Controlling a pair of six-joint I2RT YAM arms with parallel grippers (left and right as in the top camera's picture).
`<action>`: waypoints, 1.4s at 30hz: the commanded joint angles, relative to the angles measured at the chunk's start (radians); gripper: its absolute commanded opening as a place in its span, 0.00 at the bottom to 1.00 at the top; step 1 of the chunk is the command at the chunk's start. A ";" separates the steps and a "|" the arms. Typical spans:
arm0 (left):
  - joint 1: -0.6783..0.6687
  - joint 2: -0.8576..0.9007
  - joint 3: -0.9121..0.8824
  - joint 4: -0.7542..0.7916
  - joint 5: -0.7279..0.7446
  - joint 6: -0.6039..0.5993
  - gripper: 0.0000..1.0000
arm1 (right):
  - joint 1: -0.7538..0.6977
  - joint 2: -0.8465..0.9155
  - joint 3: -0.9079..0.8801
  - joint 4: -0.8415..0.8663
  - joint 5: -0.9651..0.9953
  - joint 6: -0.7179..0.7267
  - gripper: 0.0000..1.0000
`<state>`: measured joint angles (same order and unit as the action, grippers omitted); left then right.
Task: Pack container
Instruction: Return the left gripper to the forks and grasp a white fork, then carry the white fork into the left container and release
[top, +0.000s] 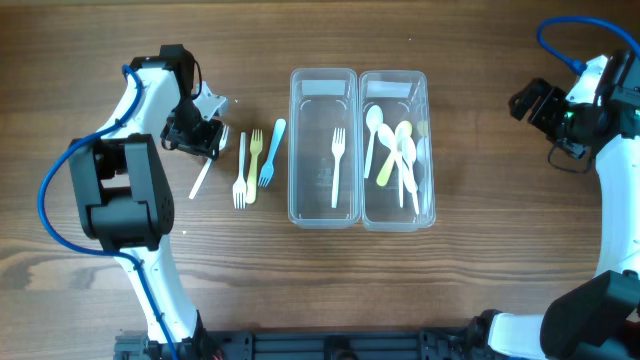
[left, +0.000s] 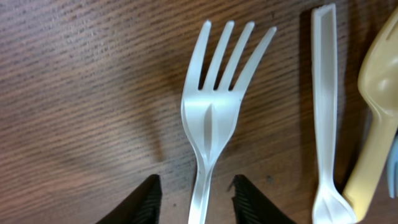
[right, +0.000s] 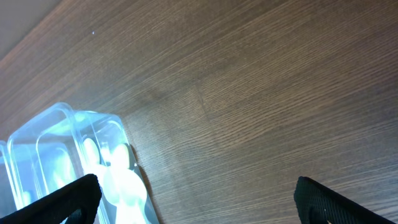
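Left gripper (left: 196, 186) is open near the left edge of the bench (top: 480, 280). Its fingers (left: 140, 200) straddle the handle of a white fork (left: 211, 118), with wood showing on both sides. The overhead view hides that gap under the wrist. Just right of it lie three loose forks (top: 253, 165), white, yellow and blue, side by side. Only the overhead view shows both clear boxes, touching at mid-bench. The left box (top: 292, 150) holds one packed fork (top: 337, 165), and the right box (top: 430, 150) holds a heap of spoons (top: 400, 155). Right gripper (right: 196, 186) hangs wide open over bare wood by the right edge, and its camera catches just a corner of the spoon box.
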<state>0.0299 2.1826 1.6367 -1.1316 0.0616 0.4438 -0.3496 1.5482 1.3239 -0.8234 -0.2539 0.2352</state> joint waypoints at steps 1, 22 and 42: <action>0.000 0.023 -0.041 0.021 0.024 0.025 0.35 | 0.002 -0.019 0.025 0.000 -0.008 0.011 1.00; -0.091 -0.081 -0.065 -0.023 -0.071 -0.150 0.04 | 0.002 -0.019 0.025 0.000 -0.008 0.012 1.00; -0.673 -0.333 -0.003 0.190 -0.081 -0.830 0.04 | 0.002 -0.019 0.025 0.000 -0.008 0.038 1.00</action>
<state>-0.6086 1.7195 1.6638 -0.9546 -0.0071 -0.2291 -0.3496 1.5482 1.3239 -0.8242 -0.2543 0.2615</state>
